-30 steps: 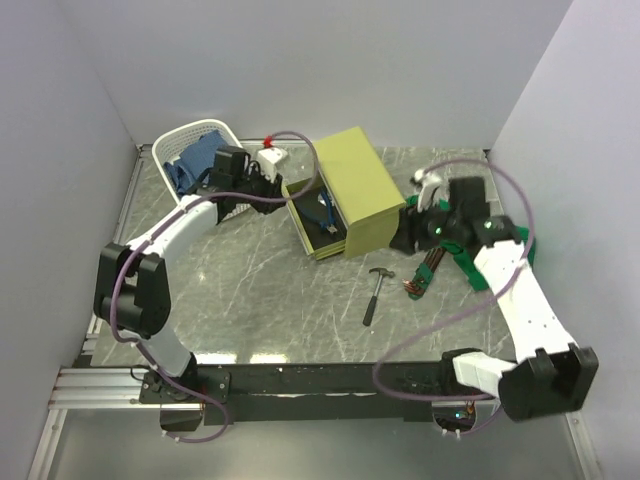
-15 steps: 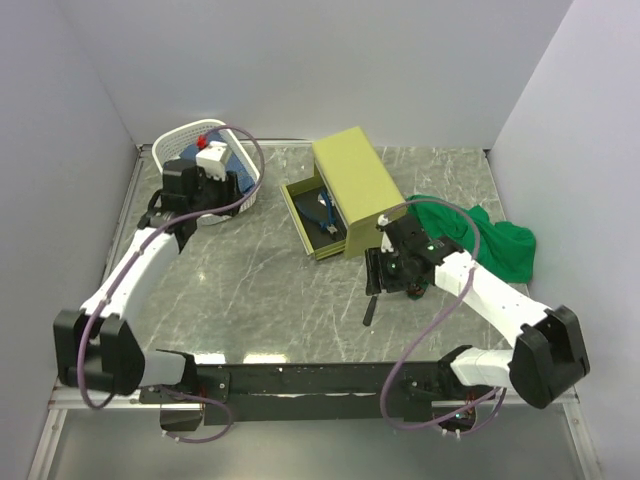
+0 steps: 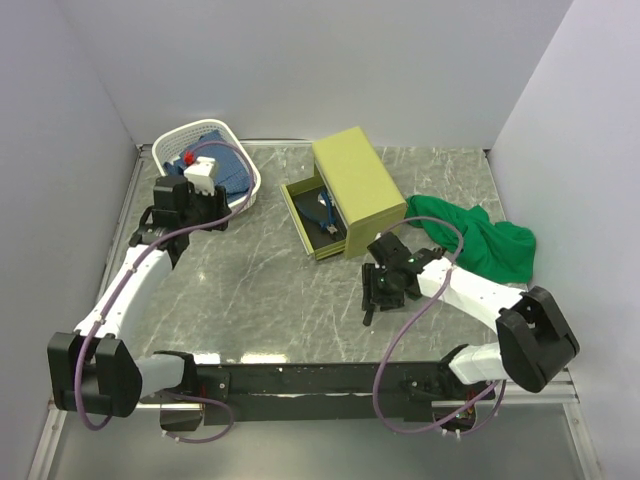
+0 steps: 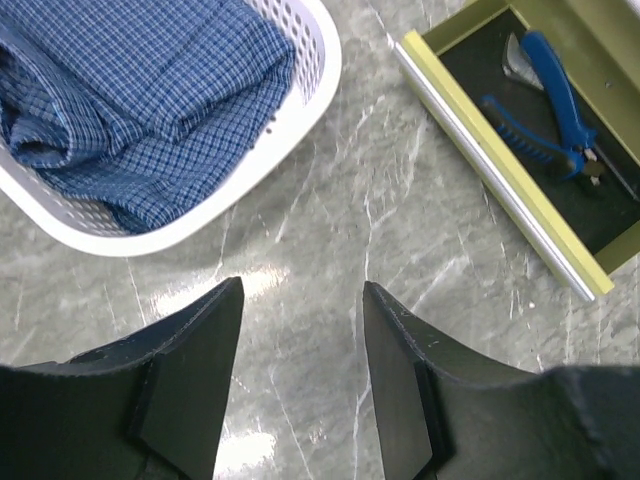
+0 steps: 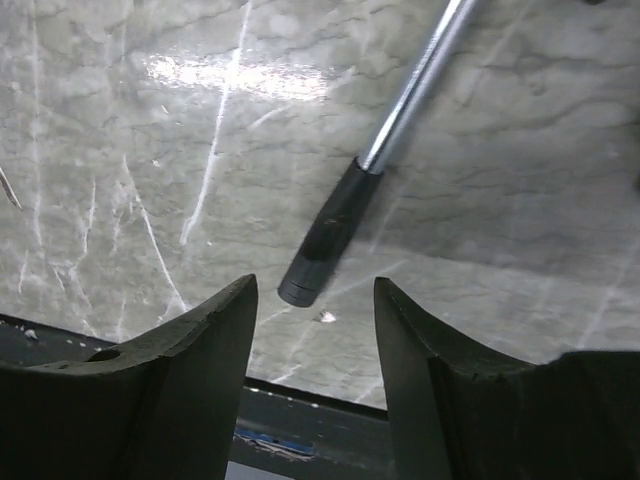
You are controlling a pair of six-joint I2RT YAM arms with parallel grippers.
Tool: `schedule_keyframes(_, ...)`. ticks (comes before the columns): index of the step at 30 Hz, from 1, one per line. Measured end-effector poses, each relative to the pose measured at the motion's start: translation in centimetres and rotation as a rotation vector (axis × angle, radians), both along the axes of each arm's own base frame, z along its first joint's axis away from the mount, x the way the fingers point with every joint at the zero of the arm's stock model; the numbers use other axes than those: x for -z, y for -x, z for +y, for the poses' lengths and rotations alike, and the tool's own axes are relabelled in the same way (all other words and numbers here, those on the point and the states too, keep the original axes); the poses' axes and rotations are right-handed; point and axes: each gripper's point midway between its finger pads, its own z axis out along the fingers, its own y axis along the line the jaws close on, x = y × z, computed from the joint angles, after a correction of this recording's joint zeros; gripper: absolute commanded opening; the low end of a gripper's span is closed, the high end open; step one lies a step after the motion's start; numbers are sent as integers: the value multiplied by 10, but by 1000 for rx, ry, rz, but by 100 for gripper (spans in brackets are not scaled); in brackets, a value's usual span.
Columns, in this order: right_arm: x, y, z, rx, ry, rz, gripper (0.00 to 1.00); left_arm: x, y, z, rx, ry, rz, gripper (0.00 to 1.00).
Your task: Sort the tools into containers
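Note:
The black-handled hammer [image 5: 330, 235] lies on the marble table, its silver shaft [image 5: 415, 85] running up and to the right. My right gripper [image 5: 315, 288] is open and empty, just above the handle's butt end. From above, only the handle tip [image 3: 368, 312] shows below that gripper [image 3: 380, 292]. The olive-green chest [image 3: 355, 180] has one drawer [image 4: 500, 190] pulled out, with blue-handled pliers [image 4: 550, 110] inside. The white lattice basket [image 4: 300, 120] holds a blue cloth [image 4: 140, 90]. My left gripper [image 4: 302, 290] is open and empty over bare table, between basket and drawer. The other tools are mostly hidden.
A green cloth [image 3: 480, 240] lies crumpled at the right, behind my right arm. The black front rail [image 3: 330, 378] runs along the table's near edge, close under my right gripper. Grey walls close in the left, back and right sides.
My left gripper has drawn back from the drawer, past the basket's near rim. My right arm swung left from the green cloth and came down over the hammer's handle.

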Motion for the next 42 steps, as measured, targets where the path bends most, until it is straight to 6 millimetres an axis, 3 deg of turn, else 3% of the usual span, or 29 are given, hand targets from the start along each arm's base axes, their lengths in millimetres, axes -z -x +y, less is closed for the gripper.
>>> schedule_keyframes(7, 17, -10, 13, 64, -19, 12, 56, 3, 4, 3, -10, 3, 11, 57)
schedule_keyframes(10, 24, -15, 14, 94, -6, 20, 37, 0, 5, 5, -18, 11, 6, 57)
schedule_keyframes(13, 27, -18, 13, 122, 5, 16, 13, -3, 7, 6, -20, 14, -5, 57)
schedule_keyframes(14, 27, -18, 13, 137, 6, 18, 0, -4, 8, 6, -21, 15, -9, 57)
schedule_keyframes(19, 26, -10, 9, 95, -3, -2, 0, -13, 13, 4, -11, 27, -34, 58)
schedule_keyframes(24, 17, 34, -1, -105, 19, 49, 0, -23, 17, 1, 7, 39, -62, 58)
schedule_keyframes(28, -7, 67, 26, -384, -51, 57, 0, -26, 17, -2, 23, 52, -68, 58)
schedule_keyframes(32, -52, 73, 68, -609, -162, -22, 0, -32, 15, -6, 26, 82, -84, 58)
schedule_keyframes(38, -129, 31, 123, -720, -270, -270, 0, -43, 14, 0, -5, 128, -105, 58)
schedule_keyframes(42, -144, -10, 140, -668, -254, -353, 0, -53, 16, 9, -30, 152, -128, 59)
